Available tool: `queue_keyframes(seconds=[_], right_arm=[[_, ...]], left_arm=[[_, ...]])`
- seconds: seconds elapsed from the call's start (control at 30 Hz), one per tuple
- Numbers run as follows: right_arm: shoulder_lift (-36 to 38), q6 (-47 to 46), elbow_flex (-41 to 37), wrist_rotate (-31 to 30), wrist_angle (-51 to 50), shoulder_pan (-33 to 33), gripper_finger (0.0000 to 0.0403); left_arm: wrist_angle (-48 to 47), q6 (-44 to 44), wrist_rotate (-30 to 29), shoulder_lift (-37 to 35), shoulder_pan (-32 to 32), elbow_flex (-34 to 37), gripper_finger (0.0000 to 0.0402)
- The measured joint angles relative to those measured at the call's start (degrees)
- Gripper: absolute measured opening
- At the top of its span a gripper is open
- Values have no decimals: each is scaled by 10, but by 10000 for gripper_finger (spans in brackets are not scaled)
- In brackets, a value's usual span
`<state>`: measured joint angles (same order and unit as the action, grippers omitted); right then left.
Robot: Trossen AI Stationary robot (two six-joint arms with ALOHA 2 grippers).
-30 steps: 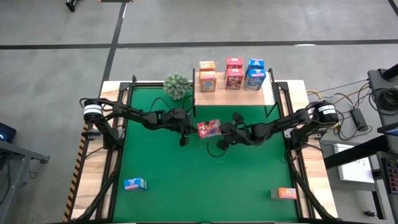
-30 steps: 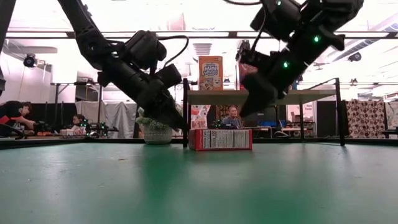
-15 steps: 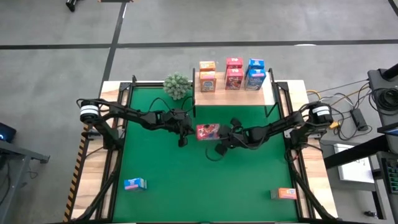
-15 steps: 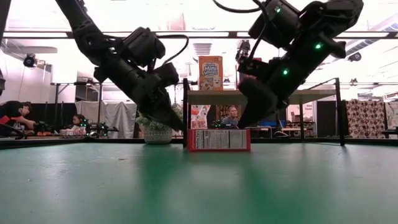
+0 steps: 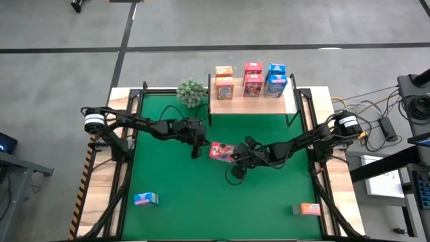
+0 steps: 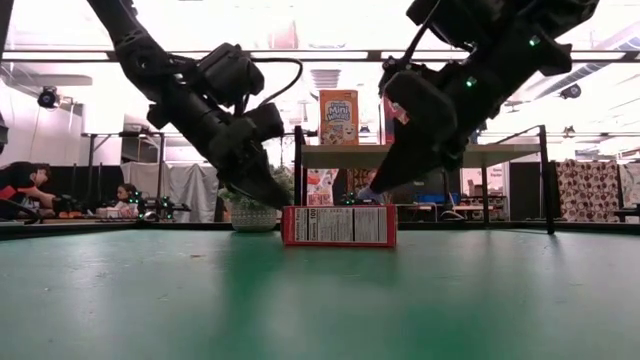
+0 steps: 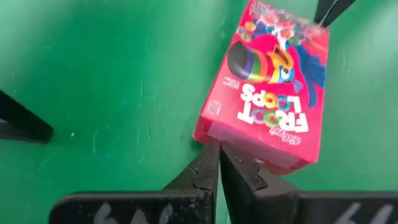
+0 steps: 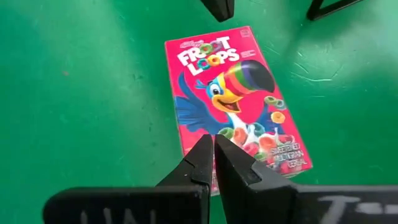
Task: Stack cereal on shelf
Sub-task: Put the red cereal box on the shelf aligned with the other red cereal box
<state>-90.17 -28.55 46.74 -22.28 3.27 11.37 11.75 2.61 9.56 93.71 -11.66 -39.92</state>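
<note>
Pincers, my left (image 7: 219,163) and right (image 8: 213,155), both closed and empty, flank the flat red cardboard cereal box (image 5: 222,151), probably to shift it.

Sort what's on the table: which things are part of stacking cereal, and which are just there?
Job: red cereal box lying flat between the shut hands, blue box, orange box, six boxes on the shelf.
Bystanders: green plant, cables.

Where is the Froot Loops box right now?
In the high view, the red Froot Loops box lies flat on the green table near the middle, between the left hand and the right hand, in front of the shelf.
</note>
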Motion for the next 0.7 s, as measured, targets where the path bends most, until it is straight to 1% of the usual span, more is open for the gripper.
queue_keyframes(seconds=[0.17,0.37,0.47,0.57,0.7], right_arm=[[0,20,-2,-3,-1,-7,8],[0,22,-3,-4,-26,-9,8],[0,21,-4,-15,-30,-8,8],[0,22,-4,-17,-30,-7,8],[0,22,-11,-18,-30,-7,9]], left_arm=[[-20,37,2,-21,0,0,0],[-26,118,63,-28,0,0,0],[-25,154,66,-26,0,0,0],[-25,170,67,-24,0,0,2],[-23,190,70,-24,0,0,21]])
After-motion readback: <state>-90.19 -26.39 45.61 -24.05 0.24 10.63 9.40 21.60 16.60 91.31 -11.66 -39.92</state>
